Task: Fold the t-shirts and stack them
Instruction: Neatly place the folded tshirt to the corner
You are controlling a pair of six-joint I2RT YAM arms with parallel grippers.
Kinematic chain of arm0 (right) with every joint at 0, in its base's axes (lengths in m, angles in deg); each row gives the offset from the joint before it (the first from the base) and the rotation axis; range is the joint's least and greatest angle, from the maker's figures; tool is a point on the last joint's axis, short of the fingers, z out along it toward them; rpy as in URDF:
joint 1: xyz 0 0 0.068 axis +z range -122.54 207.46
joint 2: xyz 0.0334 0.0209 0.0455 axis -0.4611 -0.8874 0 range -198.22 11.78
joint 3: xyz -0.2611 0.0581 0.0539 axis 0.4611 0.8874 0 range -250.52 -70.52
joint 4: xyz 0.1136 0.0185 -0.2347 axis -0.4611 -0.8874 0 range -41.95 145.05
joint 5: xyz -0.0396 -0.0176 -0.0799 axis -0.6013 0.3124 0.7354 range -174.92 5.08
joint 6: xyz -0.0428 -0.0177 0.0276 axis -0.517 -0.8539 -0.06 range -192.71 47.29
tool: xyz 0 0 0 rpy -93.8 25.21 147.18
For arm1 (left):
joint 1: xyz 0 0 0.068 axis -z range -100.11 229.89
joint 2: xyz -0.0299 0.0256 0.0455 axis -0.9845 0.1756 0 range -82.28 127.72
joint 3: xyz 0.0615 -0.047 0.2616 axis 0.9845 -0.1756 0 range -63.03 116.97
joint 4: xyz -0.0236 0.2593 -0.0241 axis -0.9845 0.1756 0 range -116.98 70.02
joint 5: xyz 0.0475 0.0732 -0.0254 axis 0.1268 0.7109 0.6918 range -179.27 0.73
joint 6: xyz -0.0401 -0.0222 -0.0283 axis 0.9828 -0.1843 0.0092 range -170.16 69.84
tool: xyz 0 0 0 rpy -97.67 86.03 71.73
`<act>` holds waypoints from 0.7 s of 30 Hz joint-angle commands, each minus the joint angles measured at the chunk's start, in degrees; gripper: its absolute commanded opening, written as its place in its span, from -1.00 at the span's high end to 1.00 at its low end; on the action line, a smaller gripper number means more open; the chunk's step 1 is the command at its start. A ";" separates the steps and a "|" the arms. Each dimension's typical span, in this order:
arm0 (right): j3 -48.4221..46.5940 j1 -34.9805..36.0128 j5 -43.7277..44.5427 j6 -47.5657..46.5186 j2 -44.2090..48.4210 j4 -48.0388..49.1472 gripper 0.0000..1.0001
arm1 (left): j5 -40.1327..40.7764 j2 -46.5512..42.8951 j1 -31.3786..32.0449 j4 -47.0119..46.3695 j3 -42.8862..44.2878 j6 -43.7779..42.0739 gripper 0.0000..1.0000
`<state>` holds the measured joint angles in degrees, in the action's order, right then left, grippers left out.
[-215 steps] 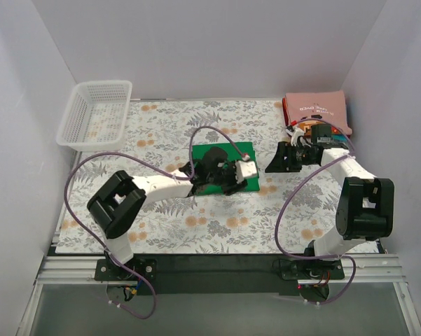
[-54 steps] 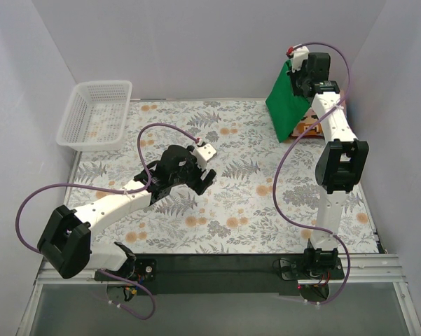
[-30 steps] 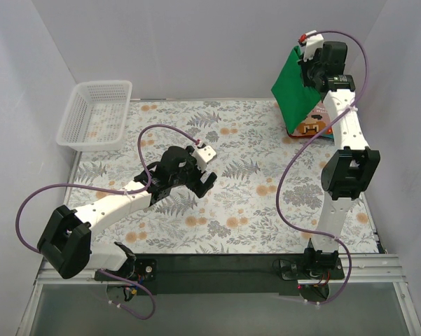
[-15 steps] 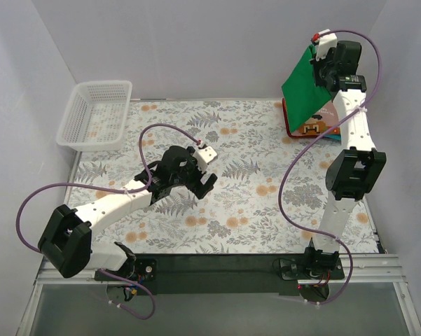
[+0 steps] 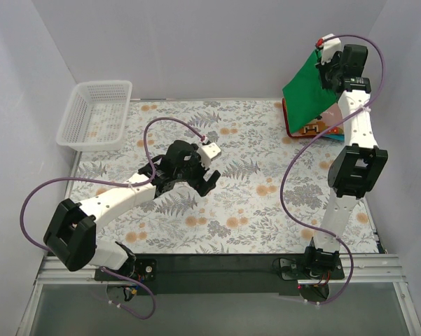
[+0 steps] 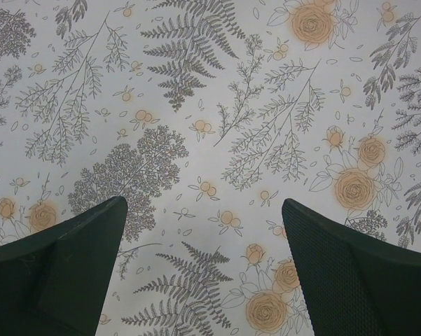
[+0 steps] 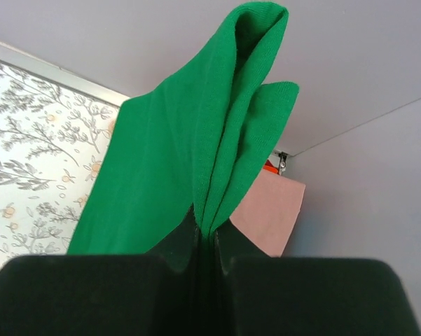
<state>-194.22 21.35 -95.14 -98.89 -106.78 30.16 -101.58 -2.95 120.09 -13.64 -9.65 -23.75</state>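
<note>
The folded green t-shirt is pinched by one edge in the right jaws, which are clenched on it. It is held high over the far right corner of the surface and hangs slantwise down and to the left of them. Beneath its lower edge, the folded pink t-shirt with the pixel graphic is seen lying flat. The coming move is therefore judged to be a lowering: the pink shirt lies below the jaws, and the green cloth's long axis must be brought from hanging to flat upon it. The right arm is by far the nearer. The left jaws are spread wide with nothing between them, well apart over the middle of the surface. The doubled fold caught in the grip is shown only by the right wrist view, with a corner of pink behind. How the two shirts line up is given only by the top view. In the left wrist view, floral cloth alone is seen.
</note>
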 commanded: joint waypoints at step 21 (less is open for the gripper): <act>-1.80 -7.07 5.55 -7.40 -8.52 15.74 -0.33 | -1.57 3.99 -0.22 3.09 5.59 3.29 -0.89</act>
<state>-192.71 14.83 -93.57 -105.84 -114.06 39.89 -102.79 1.77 120.09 -11.38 -6.46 -21.23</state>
